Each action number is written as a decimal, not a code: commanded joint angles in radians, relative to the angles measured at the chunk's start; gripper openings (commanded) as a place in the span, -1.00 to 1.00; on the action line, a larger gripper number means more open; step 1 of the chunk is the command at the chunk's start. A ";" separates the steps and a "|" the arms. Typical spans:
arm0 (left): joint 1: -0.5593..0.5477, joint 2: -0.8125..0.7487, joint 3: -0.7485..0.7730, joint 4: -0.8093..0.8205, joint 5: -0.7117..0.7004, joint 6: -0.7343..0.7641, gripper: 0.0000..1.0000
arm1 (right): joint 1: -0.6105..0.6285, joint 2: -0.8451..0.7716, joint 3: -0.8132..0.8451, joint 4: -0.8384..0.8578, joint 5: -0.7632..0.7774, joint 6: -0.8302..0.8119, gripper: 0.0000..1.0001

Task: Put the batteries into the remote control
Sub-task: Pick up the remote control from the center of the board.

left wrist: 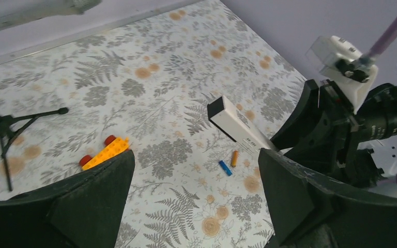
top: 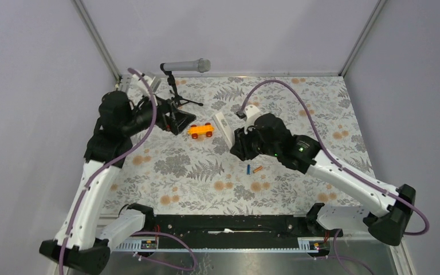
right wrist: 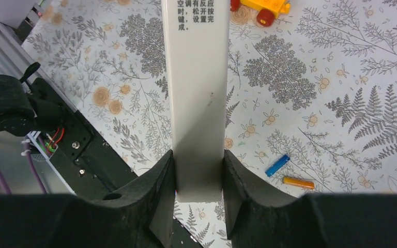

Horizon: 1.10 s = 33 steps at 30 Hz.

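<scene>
My right gripper (right wrist: 198,160) is shut on the near end of the remote control (right wrist: 196,93), a slim white bar with printed text that it holds off the table. From above, the remote control (top: 223,127) sticks out of the right gripper (top: 236,141) toward the toy car. The batteries lie loose on the floral cloth just on the near side of that gripper: a blue battery (top: 248,169) and an orange battery (top: 257,169), side by side. My left gripper (left wrist: 195,161) is open and empty, hovering at the back left, with the blue battery (left wrist: 225,168) and the orange battery (left wrist: 234,158) ahead of it.
An orange toy car (top: 200,130) with red wheels stands between the two grippers. A grey microphone (top: 186,66) on a black tripod (top: 177,98) stands at the back, close to the left gripper. A black rail (top: 223,223) runs along the near table edge.
</scene>
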 commanded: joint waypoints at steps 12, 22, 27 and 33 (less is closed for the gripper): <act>0.034 0.273 0.209 -0.067 0.510 0.082 0.96 | -0.133 -0.107 0.166 -0.015 -0.352 -0.096 -0.44; 0.039 0.279 0.257 -0.108 0.767 0.232 0.90 | -0.138 0.018 0.276 -0.026 -0.665 -0.087 -0.45; 0.041 0.290 0.279 -0.103 0.858 0.235 0.79 | -0.138 0.045 0.306 -0.074 -0.704 -0.121 -0.45; 0.041 0.221 0.111 0.382 0.924 -0.167 0.36 | -0.136 0.053 0.329 -0.030 -0.780 -0.118 -0.45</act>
